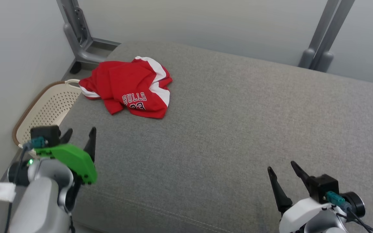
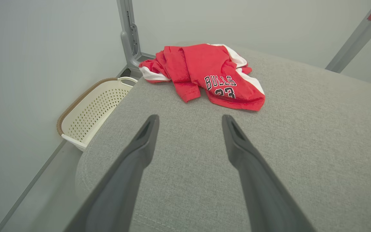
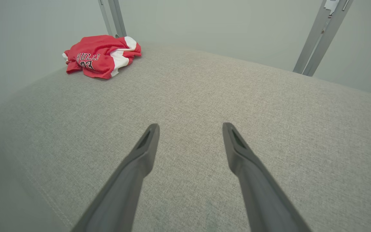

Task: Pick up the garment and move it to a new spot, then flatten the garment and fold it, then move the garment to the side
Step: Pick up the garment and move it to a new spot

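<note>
The garment (image 1: 131,86) is a red jersey with white side panels and "BULLS 23" printed on it, lying crumpled at the far left corner of a grey padded surface (image 1: 231,129). It also shows ahead in the left wrist view (image 2: 209,75) and far off to the upper left in the right wrist view (image 3: 100,56). My left gripper (image 1: 80,133) hovers open at the near left edge, well short of the garment. At the near right my right gripper (image 1: 282,166) is open too, far from it. Nothing sits between either pair of fingers (image 2: 147,135) (image 3: 148,138).
A cream perforated basket (image 1: 45,110) with a brown rim stands on the floor beside the surface's left edge, against the wall. Grey metal frame posts (image 1: 76,35) (image 1: 325,35) rise behind the surface. The middle and right of the padded surface are bare fabric.
</note>
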Controlling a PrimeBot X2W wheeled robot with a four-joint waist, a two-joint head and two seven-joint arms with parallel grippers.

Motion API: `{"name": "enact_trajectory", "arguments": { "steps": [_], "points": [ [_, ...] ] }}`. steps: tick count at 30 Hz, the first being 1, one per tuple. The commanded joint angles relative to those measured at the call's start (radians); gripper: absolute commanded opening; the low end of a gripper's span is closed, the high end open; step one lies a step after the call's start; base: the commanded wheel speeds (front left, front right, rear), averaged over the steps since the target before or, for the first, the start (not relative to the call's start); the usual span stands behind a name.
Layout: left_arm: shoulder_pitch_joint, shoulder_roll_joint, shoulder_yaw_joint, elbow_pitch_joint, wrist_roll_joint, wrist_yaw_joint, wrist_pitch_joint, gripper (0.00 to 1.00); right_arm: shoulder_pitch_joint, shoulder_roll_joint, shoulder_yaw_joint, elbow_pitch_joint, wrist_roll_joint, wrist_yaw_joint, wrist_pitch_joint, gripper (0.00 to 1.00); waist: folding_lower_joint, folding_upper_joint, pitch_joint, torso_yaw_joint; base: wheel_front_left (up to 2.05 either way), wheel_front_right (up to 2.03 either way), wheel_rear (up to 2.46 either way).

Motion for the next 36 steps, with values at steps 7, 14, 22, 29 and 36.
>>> {"name": "enact_trajectory", "arguments": {
  "steps": [7, 14, 22, 29, 36],
  "points": [
    [-0.294, 0.013, -0.007, 0.148, -0.021, -0.006, 0.074, 1.00, -0.052, -0.003, 0.002, -0.146, -0.083, 0.000, 0.067, 1.00, -0.0001, 0.0000, 0.219, -0.103, 0.00, 0.00, 0.00],
    [-0.457, 0.006, -0.012, 0.280, -0.026, -0.003, 0.096, 1.00, -0.086, -0.030, 0.034, -0.246, -0.113, 0.000, 0.115, 1.00, -0.0001, 0.0000, 0.341, -0.123, 0.00, 0.00, 0.00],
    [-0.610, 0.030, -0.006, 0.439, -0.021, 0.034, 0.123, 1.00, -0.097, -0.065, 0.066, -0.343, -0.117, 0.000, 0.169, 1.00, -0.0001, 0.0000, 0.462, -0.144, 0.00, 0.00, 0.00],
    [-0.684, 0.048, 0.007, 0.540, -0.031, 0.076, 0.122, 1.00, -0.078, -0.079, 0.065, -0.391, -0.120, 0.000, 0.187, 1.00, -0.0001, 0.0000, 0.519, -0.163, 0.00, 0.00, 0.00],
    [-0.711, 0.034, 0.018, 0.618, -0.059, 0.067, 0.112, 1.00, -0.081, -0.085, 0.068, -0.405, -0.117, 0.000, 0.194, 1.00, -0.0001, 0.0000, 0.533, -0.179, 0.00, 0.00, 0.00]
  ]
}}
